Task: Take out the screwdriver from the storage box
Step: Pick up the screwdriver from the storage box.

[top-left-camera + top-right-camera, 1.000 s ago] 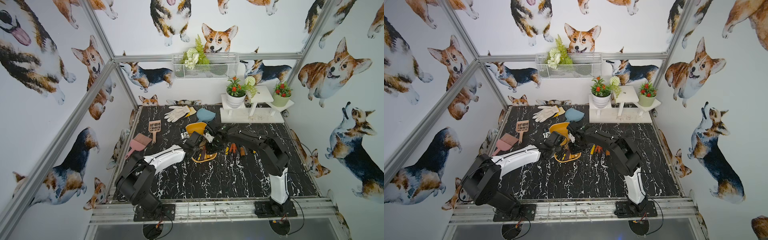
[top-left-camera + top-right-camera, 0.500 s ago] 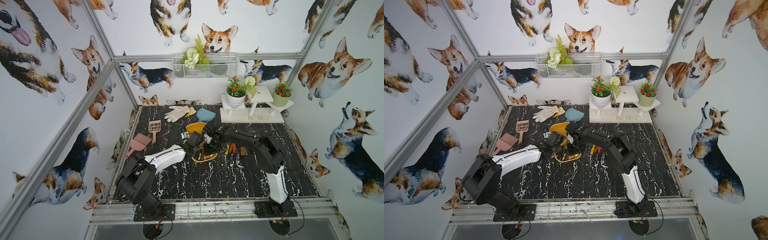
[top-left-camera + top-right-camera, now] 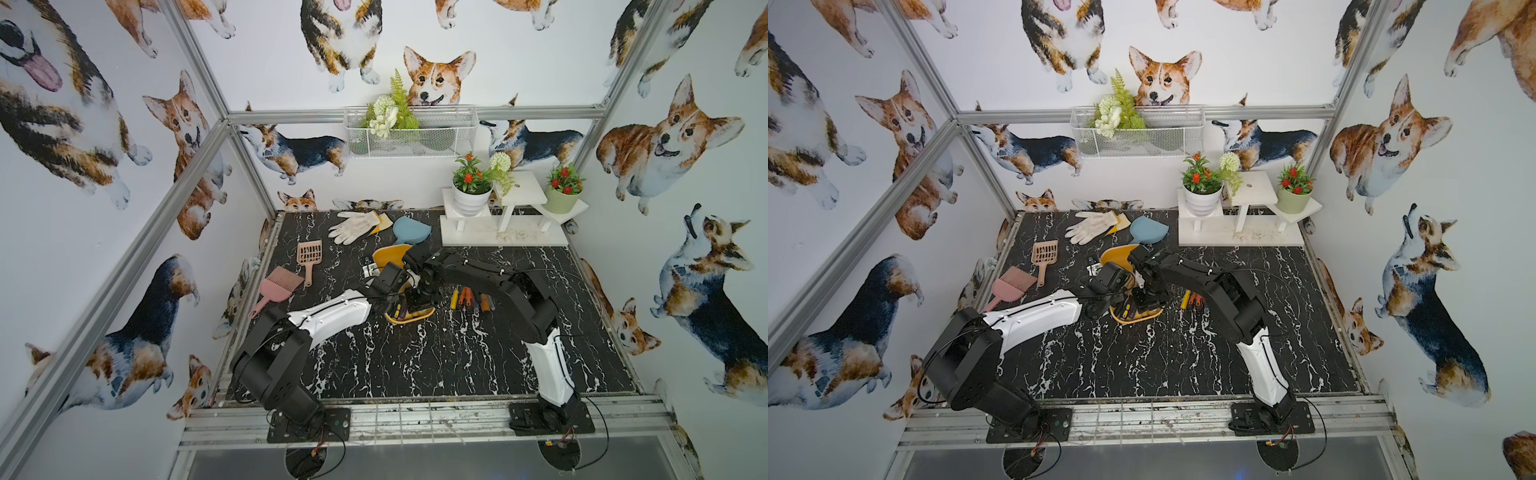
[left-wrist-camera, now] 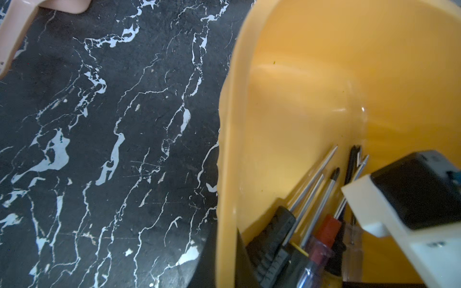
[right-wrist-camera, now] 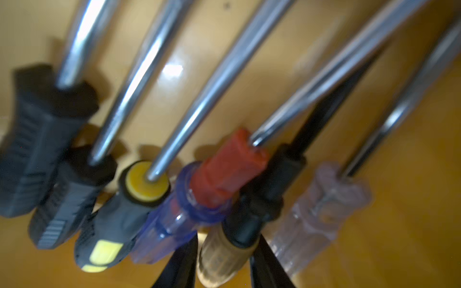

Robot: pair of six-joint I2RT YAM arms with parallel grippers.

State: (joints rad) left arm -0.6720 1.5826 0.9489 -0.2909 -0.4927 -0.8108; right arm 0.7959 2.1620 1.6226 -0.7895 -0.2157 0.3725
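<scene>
We see the storage box mid-table: smooth, glossy mustard plastic w/ rounded corners & a thick rolled rim. It sits on the table, black marble-look w/ white veins. Inside lies the screwdriver: ribbed amber handle, black collar, black shaft. It sits btwn the other screwdrivers: two ribbed black rubber grips, one black w/ yellow inserts, one clear blue w/ a red collar, one clear & colourless. These have shiny steel shafts. Handles bunch at the box's near end, shafts fan toward the far end.

R arm comes in from the front right, elbow high, forearm stretched leftward, wrist tipped down into the box. The R gripper has black tapered fingers pinching the amber handle, one each side.

L arm has its white link low & stretched fwd from the front left. The L gripper is clamped tight on the box's side wall, one finger inside & one outside.

Loose tools w/ orange & yellow handles lie just right of the box.
</scene>
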